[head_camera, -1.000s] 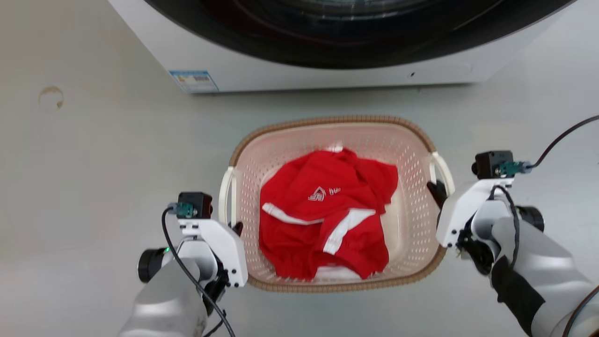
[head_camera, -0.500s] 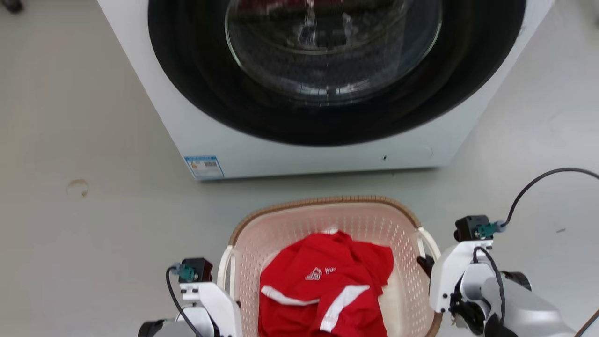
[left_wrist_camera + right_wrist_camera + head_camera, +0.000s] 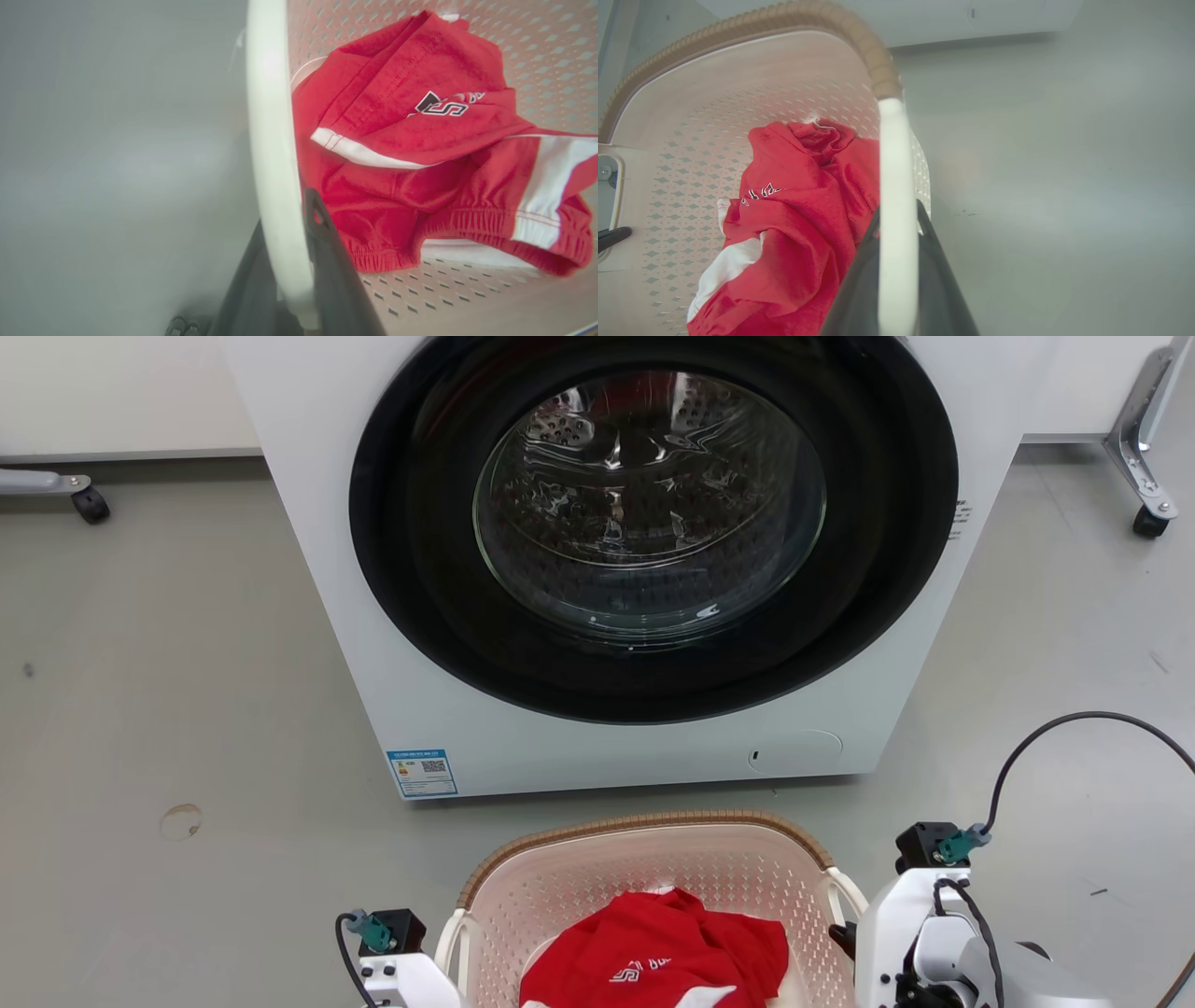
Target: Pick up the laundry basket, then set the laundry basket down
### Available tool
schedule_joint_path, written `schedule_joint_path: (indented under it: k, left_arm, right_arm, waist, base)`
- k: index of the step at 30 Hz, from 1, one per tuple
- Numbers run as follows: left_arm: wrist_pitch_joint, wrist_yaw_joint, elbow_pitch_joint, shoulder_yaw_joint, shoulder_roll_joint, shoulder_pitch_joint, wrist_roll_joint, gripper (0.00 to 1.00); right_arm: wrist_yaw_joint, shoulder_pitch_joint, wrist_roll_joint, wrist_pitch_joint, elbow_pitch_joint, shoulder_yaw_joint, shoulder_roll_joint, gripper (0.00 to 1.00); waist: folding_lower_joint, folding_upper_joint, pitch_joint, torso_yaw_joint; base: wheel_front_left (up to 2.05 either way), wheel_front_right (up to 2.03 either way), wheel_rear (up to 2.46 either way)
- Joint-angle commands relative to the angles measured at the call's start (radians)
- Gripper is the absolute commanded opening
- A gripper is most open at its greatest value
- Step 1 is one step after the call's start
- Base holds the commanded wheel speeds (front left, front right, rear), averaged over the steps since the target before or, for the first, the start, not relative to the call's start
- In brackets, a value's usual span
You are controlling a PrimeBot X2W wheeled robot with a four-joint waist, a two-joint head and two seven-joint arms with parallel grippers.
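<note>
1. Nearest the robot, the left gripper (image 3: pixel 285 219) is clamped on the laundry basket's (image 3: pixel 644 821) white left handle (image 3: pixel 273 140).
2. The right gripper (image 3: pixel 899 210) pinches the right handle (image 3: pixel 896 163) the same way.
3. Between them, the basket holds red sportswear (image 3: pixel 653 957) (white stripes, a logo).
4. Just beyond the basket stands a front-loading washing machine (image 3: pixel 607 756).

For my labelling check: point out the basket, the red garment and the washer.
Basket (image 3: pixel 644 821): head view, brown far rim.
Red garment (image 3: pixel 672 933): head view, upper fold.
Washer (image 3: pixel 597 756): head view, white front panel below the door.
</note>
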Motion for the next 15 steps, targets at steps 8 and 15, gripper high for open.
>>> schedule_joint_path:
  k: [8,15]
  left_arm:
    - [0.013,0.02,0.027,0.024,0.129,0.004,-0.006,0.0]
    - [0.008,0.029,0.027,0.016,0.128,-0.005,-0.004,0.0]
  right_arm:
    - [-0.004,-0.038,0.028,-0.003,0.035,0.013,-0.084,0.0]
    - [-0.004,-0.035,0.036,-0.006,0.04,0.029,-0.084,0.0]
  waist:
    - [0.0,-0.0001,-0.005,0.002]
    - [0.0,-0.0001,-0.004,0.003]
  base:
    - [0.0,0.0,0.0]
    - [0.0,0.0,0.0]
